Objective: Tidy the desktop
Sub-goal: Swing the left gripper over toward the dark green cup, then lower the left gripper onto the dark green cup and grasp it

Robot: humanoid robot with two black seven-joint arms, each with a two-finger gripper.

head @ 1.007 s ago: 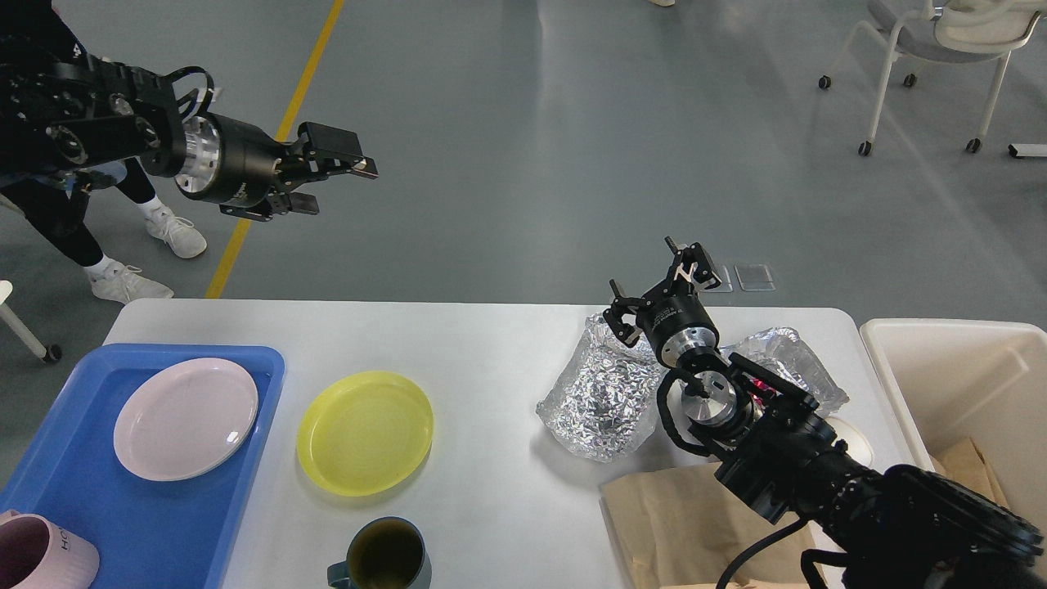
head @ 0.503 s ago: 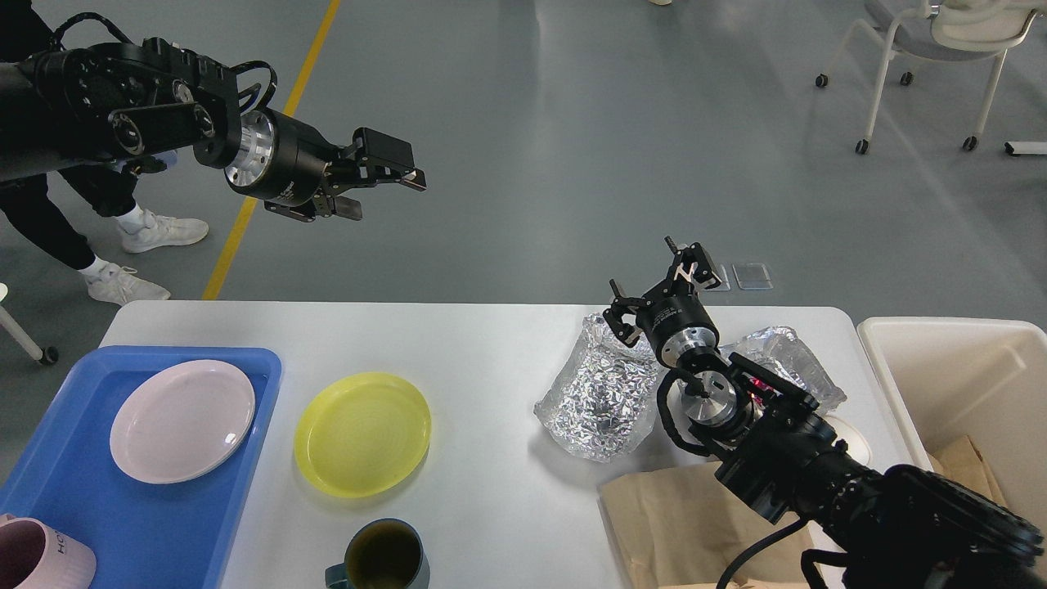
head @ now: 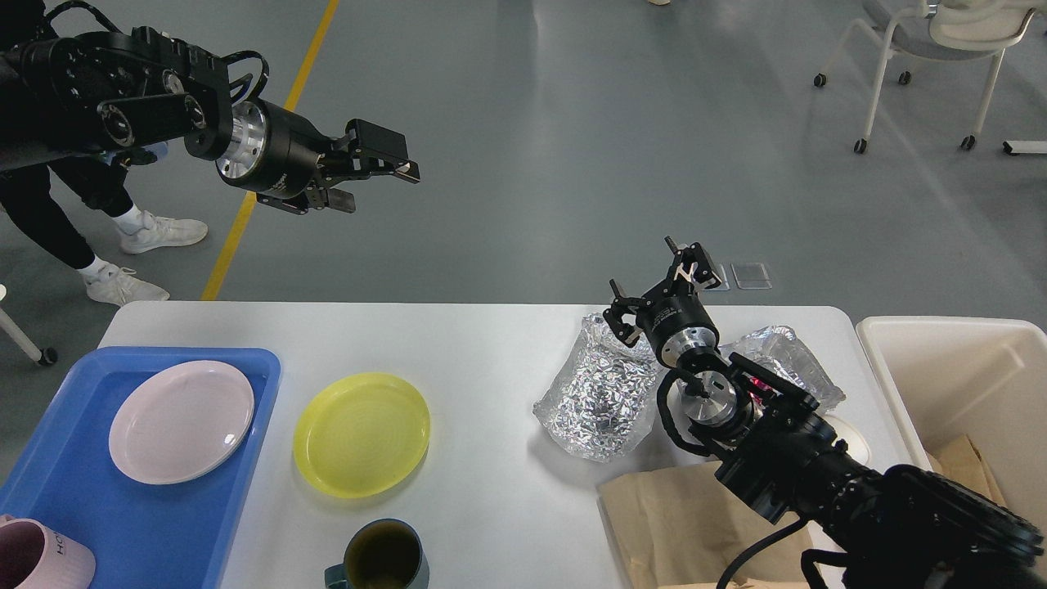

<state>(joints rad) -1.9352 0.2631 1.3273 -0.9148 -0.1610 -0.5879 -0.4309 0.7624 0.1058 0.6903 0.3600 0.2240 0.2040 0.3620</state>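
The white desktop (head: 491,343) holds a yellow plate (head: 361,433), a dark green mug (head: 384,558), two crumpled foil containers (head: 601,397) (head: 789,360) and a brown paper bag (head: 683,523). My left gripper (head: 383,188) is open and empty, high over the floor beyond the table's far edge. My right gripper (head: 654,286) is open and empty, just above the far edge of the nearer foil container. A white round item (head: 851,438) is mostly hidden under my right arm.
A blue tray (head: 98,499) at the left holds a pink plate (head: 181,421) and a pink mug (head: 37,556). A cream-white bin (head: 965,376) stands at the right with brown paper inside. A person's legs (head: 123,245) and a chair (head: 932,49) stand beyond the table.
My left arm has swung right and upward from a second ago, then eased slightly back left. Its gripper stays open. The right arm has not moved.
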